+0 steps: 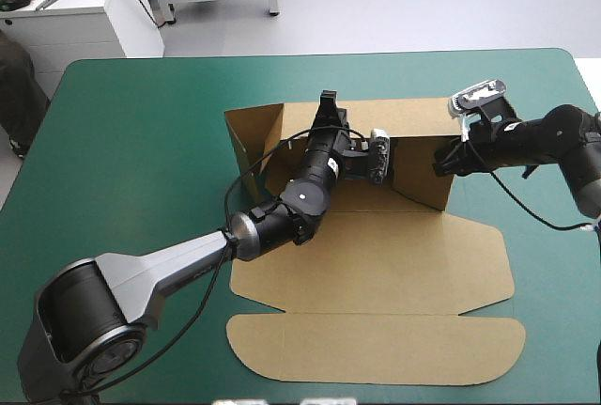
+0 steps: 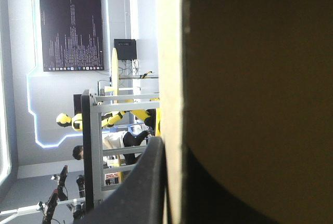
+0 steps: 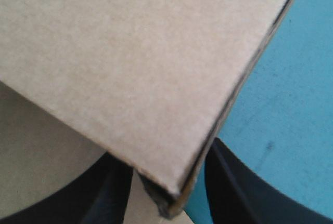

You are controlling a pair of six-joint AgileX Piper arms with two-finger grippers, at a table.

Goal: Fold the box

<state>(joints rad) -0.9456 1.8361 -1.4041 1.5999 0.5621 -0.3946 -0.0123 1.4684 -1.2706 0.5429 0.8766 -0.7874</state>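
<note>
The brown box lies mid-table with its back, left and right walls raised. Its lid lies flat toward the front edge. My left gripper reaches over the back wall's top edge. In the left wrist view the wall's pale edge stands between the black fingers, so the left gripper is shut on it. My right gripper is at the right wall's upper edge. In the right wrist view the wall's corner sits between the two fingers, and the right gripper is part open around it.
Teal-green cover shows broadly to the left of the box and in a narrower strip to its right. The lid's rounded flap ends close to the table's front edge.
</note>
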